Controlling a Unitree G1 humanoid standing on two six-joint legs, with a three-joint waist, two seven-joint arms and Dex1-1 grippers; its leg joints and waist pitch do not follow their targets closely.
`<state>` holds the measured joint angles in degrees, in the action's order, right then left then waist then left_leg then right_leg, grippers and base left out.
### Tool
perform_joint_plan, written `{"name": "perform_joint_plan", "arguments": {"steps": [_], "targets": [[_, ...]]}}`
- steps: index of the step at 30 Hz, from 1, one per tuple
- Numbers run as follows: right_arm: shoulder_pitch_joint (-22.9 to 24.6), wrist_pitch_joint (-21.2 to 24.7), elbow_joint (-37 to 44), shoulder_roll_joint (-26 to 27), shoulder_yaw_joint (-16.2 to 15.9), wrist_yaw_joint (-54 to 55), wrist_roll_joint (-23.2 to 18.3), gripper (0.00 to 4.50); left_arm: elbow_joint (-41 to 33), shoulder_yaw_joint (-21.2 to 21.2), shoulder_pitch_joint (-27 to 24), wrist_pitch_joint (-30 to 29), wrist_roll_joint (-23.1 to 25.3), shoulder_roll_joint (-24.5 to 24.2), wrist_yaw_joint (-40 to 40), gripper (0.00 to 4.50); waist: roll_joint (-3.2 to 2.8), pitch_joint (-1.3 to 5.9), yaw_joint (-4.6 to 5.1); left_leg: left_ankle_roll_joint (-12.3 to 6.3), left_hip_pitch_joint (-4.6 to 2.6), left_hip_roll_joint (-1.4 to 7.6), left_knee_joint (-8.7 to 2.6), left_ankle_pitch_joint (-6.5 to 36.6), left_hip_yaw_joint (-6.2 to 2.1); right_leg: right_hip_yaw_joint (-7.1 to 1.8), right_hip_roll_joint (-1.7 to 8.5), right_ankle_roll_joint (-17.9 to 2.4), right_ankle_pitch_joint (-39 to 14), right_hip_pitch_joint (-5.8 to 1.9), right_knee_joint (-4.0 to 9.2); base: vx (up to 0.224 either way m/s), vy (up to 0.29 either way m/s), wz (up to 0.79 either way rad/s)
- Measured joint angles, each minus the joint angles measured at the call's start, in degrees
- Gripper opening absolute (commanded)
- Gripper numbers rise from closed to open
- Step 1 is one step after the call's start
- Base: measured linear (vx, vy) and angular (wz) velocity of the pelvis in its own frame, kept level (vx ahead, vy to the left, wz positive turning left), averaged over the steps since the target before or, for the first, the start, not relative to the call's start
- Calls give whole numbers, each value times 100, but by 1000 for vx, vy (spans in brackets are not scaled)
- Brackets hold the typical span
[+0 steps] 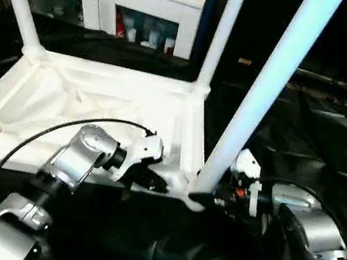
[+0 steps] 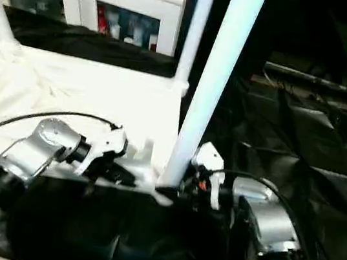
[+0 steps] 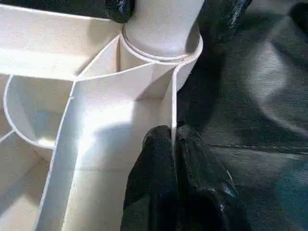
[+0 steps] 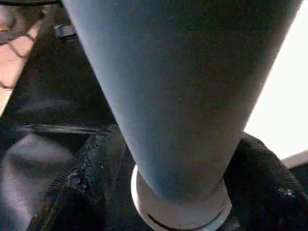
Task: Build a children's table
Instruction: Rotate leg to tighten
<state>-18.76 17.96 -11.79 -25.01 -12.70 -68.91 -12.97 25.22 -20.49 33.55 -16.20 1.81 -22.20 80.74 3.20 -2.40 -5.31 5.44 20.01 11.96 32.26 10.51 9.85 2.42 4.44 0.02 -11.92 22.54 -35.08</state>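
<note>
The white tabletop (image 1: 92, 108) lies upside down on the black cloth, ribbed side up. White tube legs stand in its far left socket (image 1: 19, 5) and far right socket (image 1: 218, 42). A third leg (image 1: 265, 85) rises, leaning right, from the near right corner socket (image 3: 159, 53). My right gripper (image 1: 213, 191) is shut on this leg just above the socket, with a black finger (image 4: 96, 163) on each side of the tube (image 4: 183, 96). My left gripper (image 1: 153, 180) is shut on the tabletop's thin near rim (image 3: 172, 120), right beside that corner.
A white cabinet (image 1: 147, 2) with glass doors stands behind the work table. Crumpled black cloth (image 1: 330, 134) covers the table to the right. A black cable (image 1: 49, 128) arcs over my left forearm above the tabletop.
</note>
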Motion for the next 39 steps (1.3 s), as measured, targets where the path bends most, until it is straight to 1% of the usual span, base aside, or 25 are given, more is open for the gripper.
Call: {"name": "perform_joint_plan", "arguments": {"steps": [1, 2, 4, 5, 6, 7, 9, 15, 19, 23, 24, 25, 27, 29, 31, 32, 33, 34, 36, 38, 39], "targets": [[0, 6, 8, -14, -11, -38, -1, 298, -22, -11, -5, -20, 1, -8, 27, 0, 2, 0, -1, 0, 0, 0, 0, 0, 0, 0, 0, 0, 0, 0, -2, 0, 0, 0], [0, 21, 18, -23, -19, -60, -5, 298, -37, -14, -12, -27, 1, -14, 41, 0, 2, 0, -4, 0, 0, 0, 0, 0, 0, 0, 0, 0, 0, 0, -4, 0, 0, 0], [1, 93, 44, -54, -22, -108, -31, 278, -82, -17, -35, -47, 1, -16, 75, 0, 2, 0, -10, 0, 1, 0, 2, 0, 0, 0, 0, 0, 0, 0, -3, 0, 0, 0], [0, 142, 52, -70, -22, -144, -45, 278, -98, -21, -45, -64, 2, -16, 111, 0, 2, 0, -16, 0, 1, 0, 3, 0, 0, 0, 1, 0, 0, 0, -3, 0, 0, 0], [0, 173, 61, -90, -24, -174, -56, 260, -127, -23, -58, -90, 1, -19, 140, 0, 2, 0, -23, 0, 2, 0, 4, 0, 0, 1, 1, 0, 0, 0, -3, 0, 0, 0], [0, 184, 74, -102, -38, -195, -61, 260, -151, -30, -69, -95, -1, -30, 150, 0, 1, 1, -26, 0, 2, 0, 5, 0, 0, 1, 1, 0, 0, 0, -4, 0, 0, 0], [-2, 183, 86, -116, -72, -224, -56, 233, -179, -40, -97, -97, -26, -60, 174, 0, -1, 1, -34, 0, 1, 0, 6, -1, 0, 1, 1, 0, 0, 0, -7, 0, 0, 0], [-3, 158, 87, -103, -74, -209, -17, 214, -244, -7, -149, -147, -42, -65, 93, 0, 4, 4, -37, 0, -2, 0, 11, -1, -1, -1, 1, 0, 0, -9, -15, 0, 0, 0], [2, 201, 97, -65, -71, -133, -13, 211, -241, 44, -171, -147, -37, -65, 44, 0, -19, 5, -32, 1, -4, 0, 12, -1, -2, -2, 2, 0, 0, -22, -16, 0, 0, 0], [81, 274, 54, 159, 136, 278, -5, 209, -123, 124, -154, -90, 20, 18, -264, 0, -17, 6, -33, 2, -14, -1, 9, -2, -3, -1, 2, -4, 7, -31, -23, 0, 0, 0], [81, 291, -42, 311, 264, 557, 21, 209, -11, 187, -115, -96, 51, 93, -482, 0, -14, 7, -34, 2, -18, -1, 9, -2, -3, 0, 2, -5, 10, -33, -25, 0, 0, 0], [19, 292, -296, 657, 521, 1162, 100, 209, 242, 290, 25, -131, 152, 289, -929, 0, -7, 9, -25, 5, -24, 0, 12, -3, -4, 0, 1, -8, 18, -37, -26, 0, 0, 0], [-257, 289, -707, 1124, 781, 2215, 279, 207, 606, 378, 265, -236, 315, 590, -1647, 0, -25, 4, 39, 11, -30, -2, 14, -7, -17, -4, 4, 12, 17, -34, -10, -30, 1, -4], [-399, 276, -912, 1322, 901, 2835, 377, 204, 775, 413, 349, -293, 352, 831, -2075, 0, -36, 3, 53, 14, -38, -5, 15, -9, -18, -5, 6, 15, 18, -37, 8, 0, 0, 0], [-537, 243, -1138, 1576, 1047, 3495, 460, 200, 977, 449, 445, -337, 368, 1052, -2498, 0, -33, 5, 52, 14, -54, -6, 16, -9, -18, -9, 6, 17, 19, -46, 9, 0, 0, 0], [-620, 213, -1266, 1746, 1139, 3876, 490, 200, 1099, 477, 515, -350, 407, 1160, -2715, 0, -29, 6, 47, 14, -61, -7, 14, -9, -18, -10, 6, 17, 19, -49, 7, 0, 0, 0], [-783, 122, -1529, 2061, 1319, 4557, 575, 199, 1340, 507, 648, -353, 489, 1367, -3098, 0, -22, 9, 37, 14, -80, -7, 9, -9, -19, -7, 6, 17, 19, -50, 6, 0, 0, 0], [-911, 78, -1679, 2241, 1419, 5022, 663, 199, 1464, 502, 752, -355, 576, 1498, -3364, 0, -22, 9, 36, 14, -86, -7, 7, -9, -20, -6, 6, 18, 19, -48, 7, 0, 0, 0], [-1054, -21, -1895, 2388, 1471, 5520, 732, 199, 1598, 505, 807, -318, 633, 1651, -3641, 0, -31, 11, 30, 14, -86, -9, 5, -9, -20, -11, 6, 18, 20, -50, 10, 0, 0, 0], [-1126, -119, -2022, 2456, 1475, 5713, 822, 199, 1658, 506, 814, -263, 636, 1695, -3722, 0, -36, 14, 31, 14, -87, -10, 5, -9, -20, -13, 6, 21, 21, -55, 10, 0, 0, 0], [-1171, -160, -2083, 2465, 1468, 5744, 883, 199, 1708, 504, 830, -205, 644, 1706, -3740, 0, -56, 14, 31, 14, -85, -9, 6, -9, -21, -11, 6, 20, 23, -55, 11, 0, 0, 0]]}}
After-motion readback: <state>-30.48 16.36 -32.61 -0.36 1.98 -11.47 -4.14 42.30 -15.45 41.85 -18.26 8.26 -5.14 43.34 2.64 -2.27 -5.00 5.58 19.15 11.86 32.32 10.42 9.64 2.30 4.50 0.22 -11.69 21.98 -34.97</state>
